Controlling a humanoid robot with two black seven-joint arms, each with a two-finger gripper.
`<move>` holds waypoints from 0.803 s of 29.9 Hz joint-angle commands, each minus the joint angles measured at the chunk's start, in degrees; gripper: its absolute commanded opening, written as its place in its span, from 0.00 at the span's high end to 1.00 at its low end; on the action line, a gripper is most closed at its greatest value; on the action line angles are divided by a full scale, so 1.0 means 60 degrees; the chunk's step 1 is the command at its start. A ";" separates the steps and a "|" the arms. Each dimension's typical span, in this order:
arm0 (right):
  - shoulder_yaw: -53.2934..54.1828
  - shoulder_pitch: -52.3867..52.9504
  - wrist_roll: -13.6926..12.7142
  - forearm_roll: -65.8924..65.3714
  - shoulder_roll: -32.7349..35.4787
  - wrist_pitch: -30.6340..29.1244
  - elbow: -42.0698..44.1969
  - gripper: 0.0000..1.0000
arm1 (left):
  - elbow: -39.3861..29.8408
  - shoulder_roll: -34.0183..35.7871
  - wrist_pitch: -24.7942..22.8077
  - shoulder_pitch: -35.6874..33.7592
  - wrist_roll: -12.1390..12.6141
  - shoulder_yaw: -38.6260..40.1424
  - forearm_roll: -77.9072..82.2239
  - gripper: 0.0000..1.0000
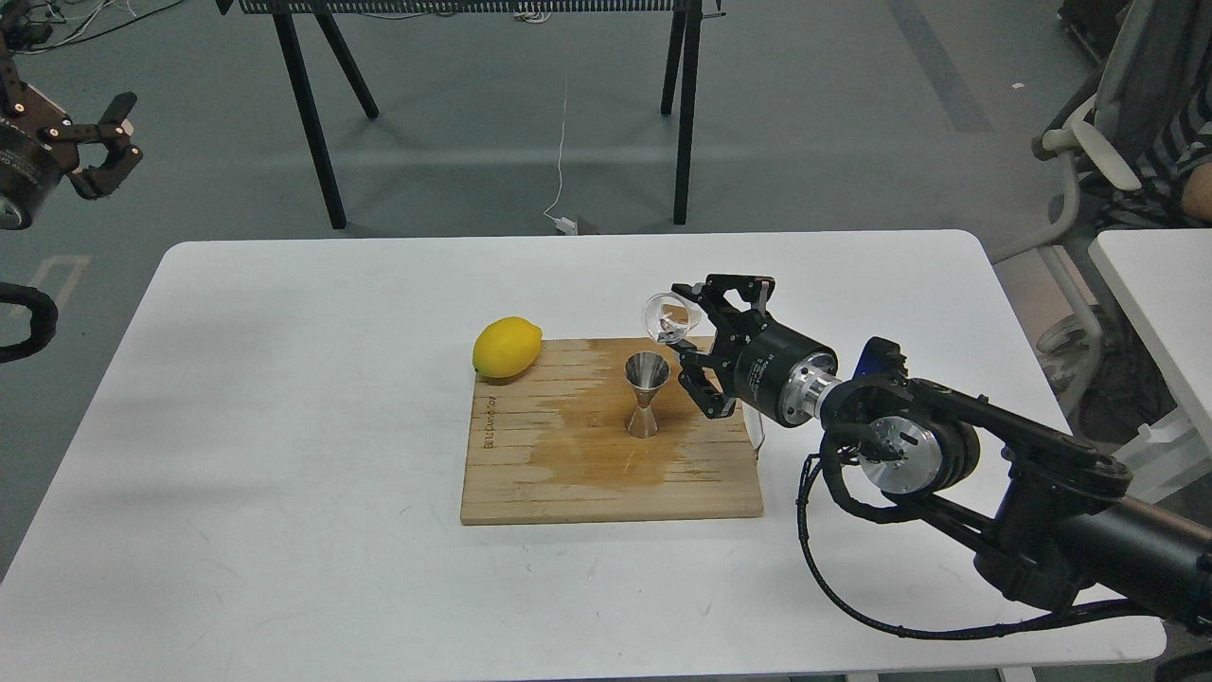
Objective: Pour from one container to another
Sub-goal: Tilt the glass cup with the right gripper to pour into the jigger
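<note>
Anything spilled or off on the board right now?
Yes. The wooden cutting board has a dark wet stain spreading around the jigger, so liquid appears spilled. The right gripper holds the glass cup tipped above it.

Right claw (pixel 684 333) grips glass cup (pixel 668 316), tipped over jigger (pixel 646 395) upright mid-board (pixel 530 474). Lemon (pixel 507 347) at board's far-left corner. Left claw (pixel 112 144) open, off table (pixel 284 426).

A white worktop (pixel 284 455) with rounded corners fills most of the frame. Just right of its centre a wooden cutting board (pixel 568 483) lies flat on it, with a darker wet-looking patch across the board's middle. The surrounding surface is plain white with faint scuffs.
</note>
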State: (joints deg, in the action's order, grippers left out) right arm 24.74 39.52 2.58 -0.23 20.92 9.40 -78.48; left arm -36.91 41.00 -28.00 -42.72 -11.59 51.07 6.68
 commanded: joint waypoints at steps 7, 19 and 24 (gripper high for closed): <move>-0.0534 0.0533 -0.0005 -0.0283 0.0234 0.0001 0.0013 0.86 | 0.0000 0.0052 0.0000 0.0000 -0.0002 -0.0001 0.0000 0.00; -0.1222 0.0972 -0.0020 -0.0679 0.0425 0.0001 -0.0002 0.86 | 0.0000 0.0052 0.0000 0.0000 -0.0090 -0.0001 0.0000 0.00; -0.1515 0.1265 -0.0034 -0.0854 0.0425 0.0001 0.0028 0.86 | 0.0000 0.0052 0.0000 0.0000 -0.0090 -0.0001 0.0000 0.00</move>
State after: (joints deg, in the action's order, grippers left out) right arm 16.72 46.07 2.43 -4.47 23.46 9.40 -78.47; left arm -36.91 41.31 -28.00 -42.72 -12.13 51.07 6.68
